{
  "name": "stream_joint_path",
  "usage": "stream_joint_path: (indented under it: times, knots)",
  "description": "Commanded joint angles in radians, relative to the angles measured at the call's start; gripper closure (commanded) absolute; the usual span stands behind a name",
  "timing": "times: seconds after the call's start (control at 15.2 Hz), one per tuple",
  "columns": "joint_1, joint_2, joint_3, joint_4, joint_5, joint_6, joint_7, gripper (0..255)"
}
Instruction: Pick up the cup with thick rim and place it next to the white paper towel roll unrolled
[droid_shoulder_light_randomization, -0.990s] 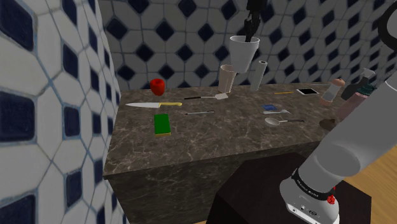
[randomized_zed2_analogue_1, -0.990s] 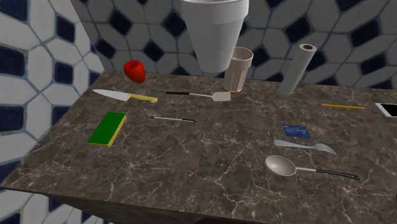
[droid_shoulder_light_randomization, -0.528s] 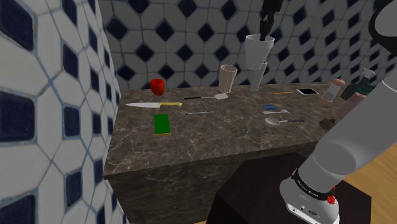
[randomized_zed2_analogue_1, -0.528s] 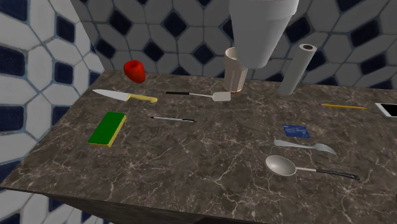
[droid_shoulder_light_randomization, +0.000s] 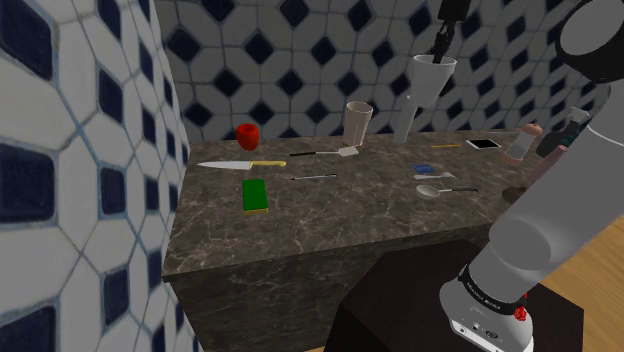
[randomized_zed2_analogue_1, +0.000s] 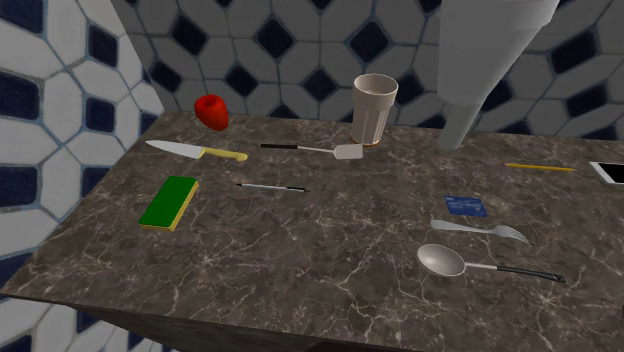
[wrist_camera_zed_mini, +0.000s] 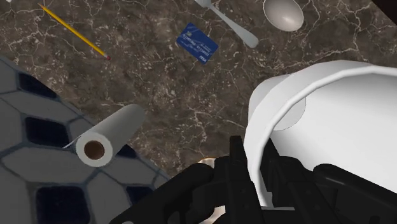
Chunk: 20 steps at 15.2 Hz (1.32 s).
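While clamping the white thick-rimmed cup (droid_shoulder_light_randomization: 432, 82) by its rim in the tool (wrist_camera_zed_mini: 254, 172), swung it toward the shoulder view's three o'clock, past the tan cup (droid_shoulder_light_randomization: 357, 122), high and nearly over the paper towel roll (droid_shoulder_light_randomization: 403, 125). Next, probably: lower onto bare desk (droid_shoulder_light_randomization: 330, 215) alongside.

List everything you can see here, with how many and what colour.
counter: 1, dark marbled, against tiled walls
paper towel roll: 1, white, standing by the wall
white cup: 1, white, airborne near the roll
tan cup: 1, beige, by the wall
apple: 1, red, back corner
knife: 1, yellow handle, by the apple
sponge: 1, green, beside the knife
spatula: 1, dark handle, beside the tan cup
pen: 1, dark, mid-counter
phone: 1, white, counter's end
pencil: 1, yellow, near the phone
spoon: 1, grey, front edge
fork: 1, grey, behind the spoon
card: 1, blue, behind the fork
gripper: 1, black, shut on the white cup's rim
arm: 1, white, shoulder view's right
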Motion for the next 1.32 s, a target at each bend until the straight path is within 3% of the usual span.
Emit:
stream_joint_path:
  times: [0.0, 0.4, 1.25]
  knots:
    - [-0.03, 0.043, -0.029, 0.052, 0.01, -0.01, -0.059, 255]
    - [-0.136, 0.188, -0.102, 0.229, 0.06, -0.05, -0.224, 255]
    - [-0.112, 0.109, -0.091, -0.053, 0.028, 0.158, -0.202, 255]
